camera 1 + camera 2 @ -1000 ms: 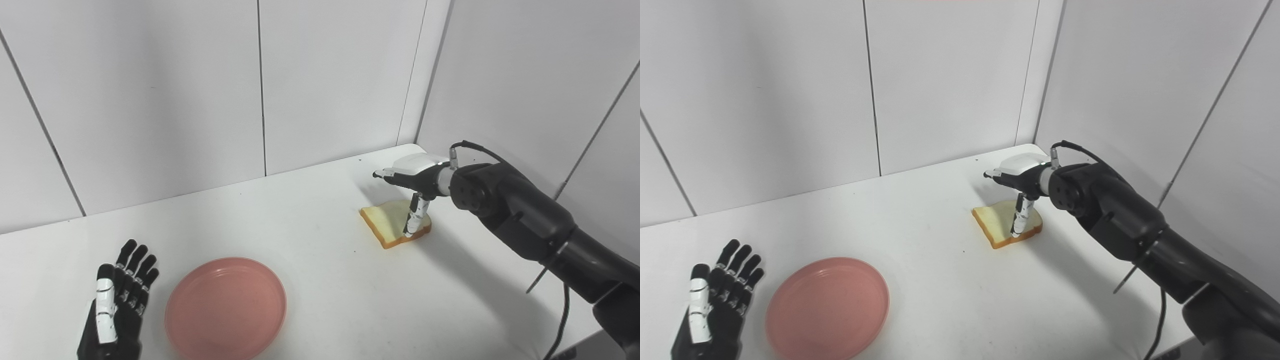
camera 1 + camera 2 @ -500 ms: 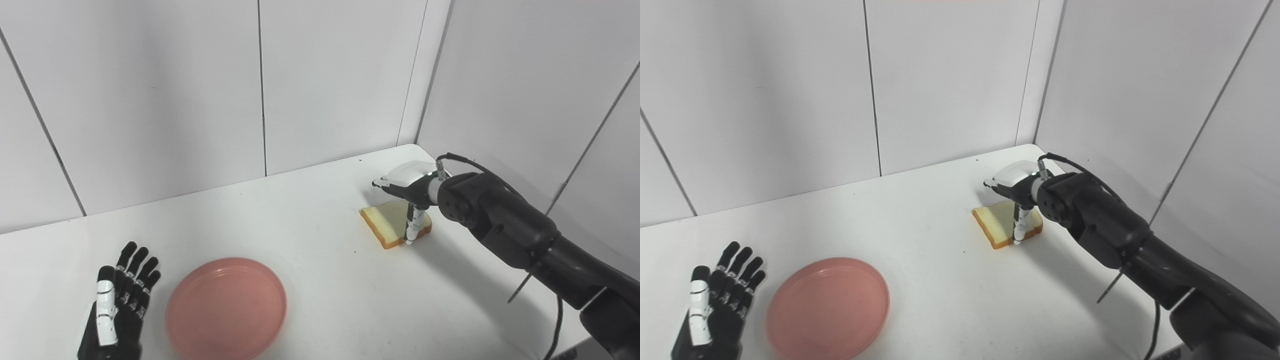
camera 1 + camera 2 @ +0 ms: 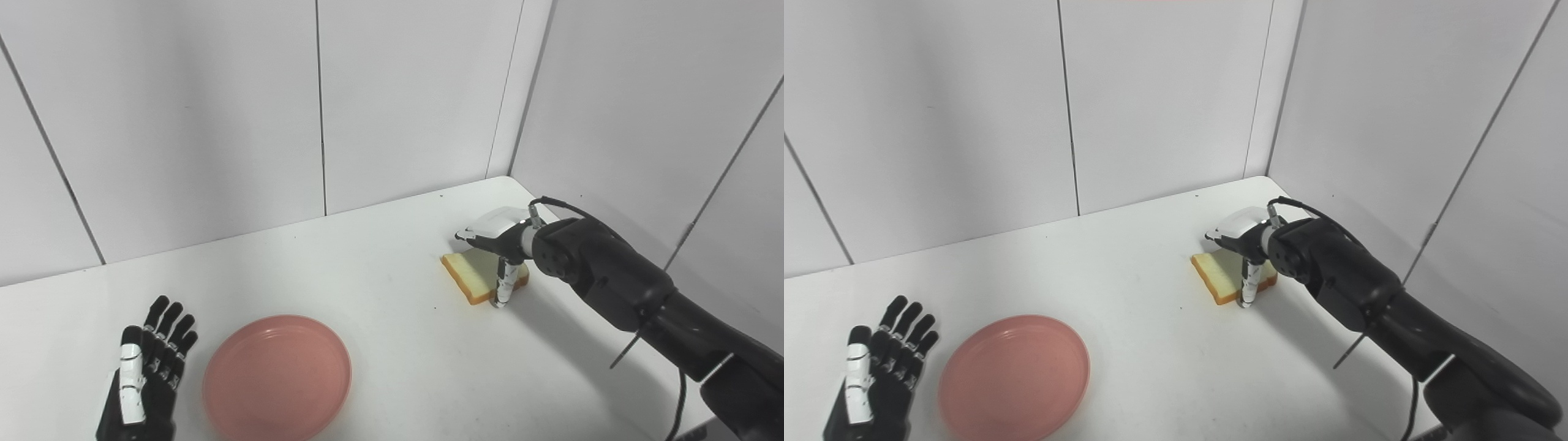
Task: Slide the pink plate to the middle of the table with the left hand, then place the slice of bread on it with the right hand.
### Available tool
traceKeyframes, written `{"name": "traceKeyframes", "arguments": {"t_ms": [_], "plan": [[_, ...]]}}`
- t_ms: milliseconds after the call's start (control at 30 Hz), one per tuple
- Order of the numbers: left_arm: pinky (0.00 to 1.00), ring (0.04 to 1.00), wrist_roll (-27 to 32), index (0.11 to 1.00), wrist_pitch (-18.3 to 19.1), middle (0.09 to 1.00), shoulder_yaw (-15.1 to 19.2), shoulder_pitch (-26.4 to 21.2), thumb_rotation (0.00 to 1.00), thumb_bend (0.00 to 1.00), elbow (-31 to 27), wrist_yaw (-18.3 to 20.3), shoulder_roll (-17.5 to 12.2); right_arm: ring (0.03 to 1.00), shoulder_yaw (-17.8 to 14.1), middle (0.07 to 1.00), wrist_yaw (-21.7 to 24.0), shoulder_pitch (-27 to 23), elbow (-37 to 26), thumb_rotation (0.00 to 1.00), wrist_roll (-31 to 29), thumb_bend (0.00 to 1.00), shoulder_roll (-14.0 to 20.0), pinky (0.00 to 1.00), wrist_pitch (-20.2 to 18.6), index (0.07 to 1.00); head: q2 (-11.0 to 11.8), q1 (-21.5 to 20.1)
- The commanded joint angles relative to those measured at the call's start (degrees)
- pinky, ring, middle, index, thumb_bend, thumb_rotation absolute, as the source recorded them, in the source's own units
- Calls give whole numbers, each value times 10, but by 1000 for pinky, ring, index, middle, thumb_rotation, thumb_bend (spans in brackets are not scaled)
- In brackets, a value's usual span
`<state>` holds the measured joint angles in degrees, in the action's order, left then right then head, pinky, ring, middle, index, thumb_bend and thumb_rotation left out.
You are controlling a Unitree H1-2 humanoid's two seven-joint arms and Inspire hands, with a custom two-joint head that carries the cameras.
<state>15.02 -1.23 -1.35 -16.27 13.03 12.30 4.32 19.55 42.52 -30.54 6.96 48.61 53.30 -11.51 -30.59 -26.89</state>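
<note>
A pink plate (image 3: pixel 277 375) lies on the white table (image 3: pixel 392 343) near its front left. My left hand (image 3: pixel 144 380) rests flat and open just left of the plate, not touching it. The slice of bread (image 3: pixel 474 274) lies flat at the back right. My right hand (image 3: pixel 499 236) hovers over the bread, open, its thumb pointing straight down with the tip at the table by the bread's near edge and the fingers stretched above the far side. The bread still lies on the table.
White panelled walls close the table at the back and right, meeting in a corner (image 3: pixel 505 174) behind the bread. The table's right edge runs under my right forearm (image 3: pixel 643 300).
My right hand has come down and toward me over the bread; its thumb slid from the top of the slice to the near edge. Left hand and plate have not moved.
</note>
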Motion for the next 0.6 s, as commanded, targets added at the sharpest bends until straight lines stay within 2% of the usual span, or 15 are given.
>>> {"name": "traceKeyframes", "arguments": {"t_ms": [0,267,400,500,567], "plan": [[953,933,4,919,-4,957,0,-10,952,645,-20,5,1,1000,-6,1000,-15,-23,0,255,8,1000,11,1000,18,1000,-1,0],[956,929,5,924,0,960,0,-7,968,632,-26,5,3,1000,-26,997,-43,-12,13,217,-18,1000,1,975,38,972,-2,2],[956,937,5,922,-3,959,1,-8,954,645,-23,6,2,984,-25,981,-53,-11,21,203,-20,999,0,962,48,956,-3,2],[954,933,6,922,-4,958,1,-8,952,647,-22,7,3,953,-25,965,-67,-10,30,183,-22,978,0,893,61,933,-4,2],[953,930,5,922,-3,958,1,-8,954,646,-23,6,3,880,-30,915,-91,-5,32,152,-27,946,-2,740,74,885,-4,2]]}}
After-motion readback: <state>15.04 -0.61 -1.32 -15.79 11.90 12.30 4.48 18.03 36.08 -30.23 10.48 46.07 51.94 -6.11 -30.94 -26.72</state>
